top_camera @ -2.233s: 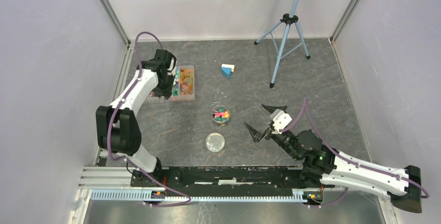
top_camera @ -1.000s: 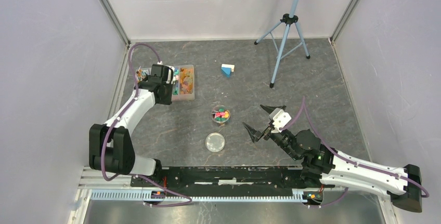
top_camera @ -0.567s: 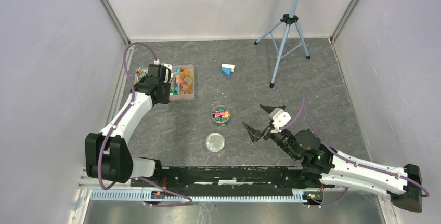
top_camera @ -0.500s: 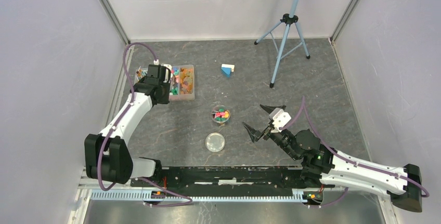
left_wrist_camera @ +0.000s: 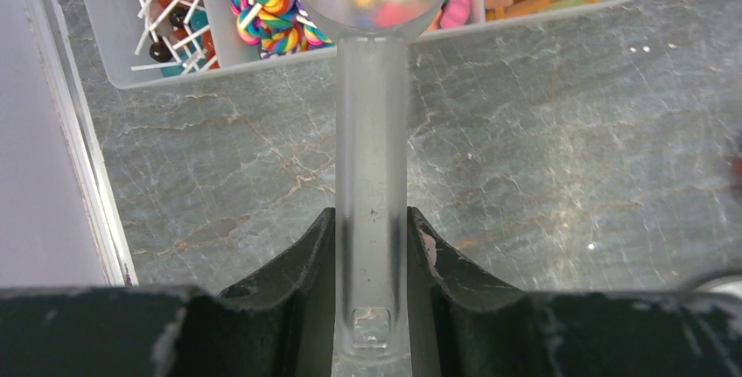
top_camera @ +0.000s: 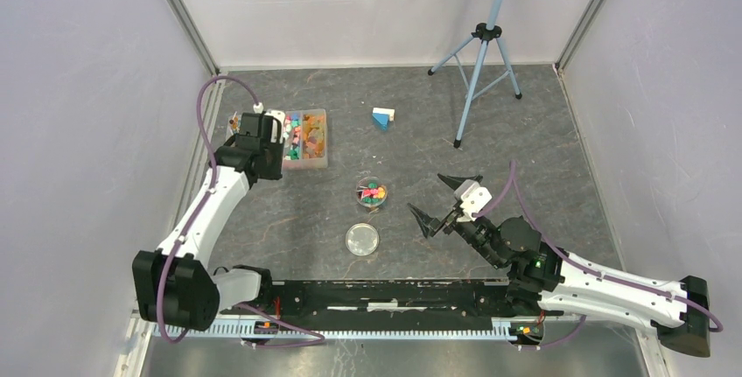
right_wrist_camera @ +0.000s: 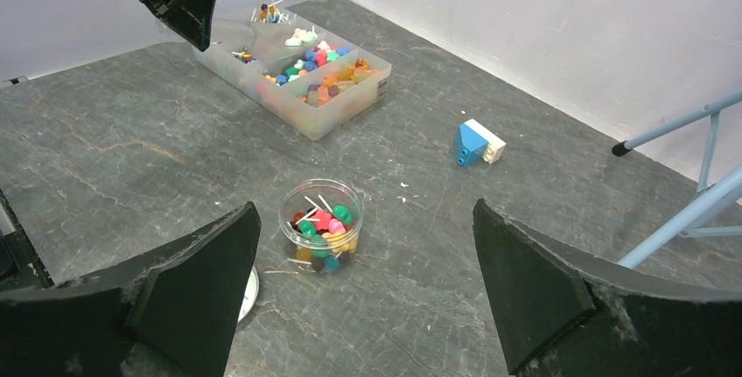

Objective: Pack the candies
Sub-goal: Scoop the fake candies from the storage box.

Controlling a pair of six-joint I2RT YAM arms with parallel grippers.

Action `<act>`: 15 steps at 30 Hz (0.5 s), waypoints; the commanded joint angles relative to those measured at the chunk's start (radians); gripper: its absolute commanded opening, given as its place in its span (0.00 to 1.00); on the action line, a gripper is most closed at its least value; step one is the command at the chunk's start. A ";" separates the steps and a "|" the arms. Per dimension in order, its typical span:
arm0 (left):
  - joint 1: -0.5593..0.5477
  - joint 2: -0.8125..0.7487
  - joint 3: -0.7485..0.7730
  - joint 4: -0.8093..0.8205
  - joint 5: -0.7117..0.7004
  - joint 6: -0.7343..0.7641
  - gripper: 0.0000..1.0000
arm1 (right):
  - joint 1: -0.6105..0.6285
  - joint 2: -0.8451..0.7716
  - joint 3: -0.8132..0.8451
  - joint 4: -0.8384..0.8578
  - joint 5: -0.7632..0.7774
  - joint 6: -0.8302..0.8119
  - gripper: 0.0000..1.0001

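Holding: left gripper [left_wrist_camera: 372, 246] pinches scoop [left_wrist_camera: 372, 123] handle
Right gripper [right_wrist_camera: 364, 211]: spread wide
Risk: tilting scoop spills candies [right_wrist_camera: 319, 62] before the jar [right_wrist_camera: 291, 200]

Blue-and-white block [top_camera: 382, 118] near tripod [top_camera: 484, 33]

No text, label, brand, number or sign can be read in any of the three views.
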 commanded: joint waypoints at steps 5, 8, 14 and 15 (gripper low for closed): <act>0.004 -0.172 0.012 -0.020 0.121 0.063 0.02 | 0.002 -0.003 0.041 0.018 0.016 -0.004 0.98; 0.001 -0.227 0.019 -0.026 0.185 0.071 0.02 | 0.002 -0.010 0.044 0.012 0.025 -0.007 0.98; -0.005 -0.324 0.056 -0.074 0.332 0.095 0.02 | 0.002 -0.021 0.040 0.003 0.046 -0.021 0.98; -0.008 -0.337 0.062 -0.088 0.358 0.102 0.02 | 0.002 -0.023 0.037 0.004 0.051 -0.023 0.98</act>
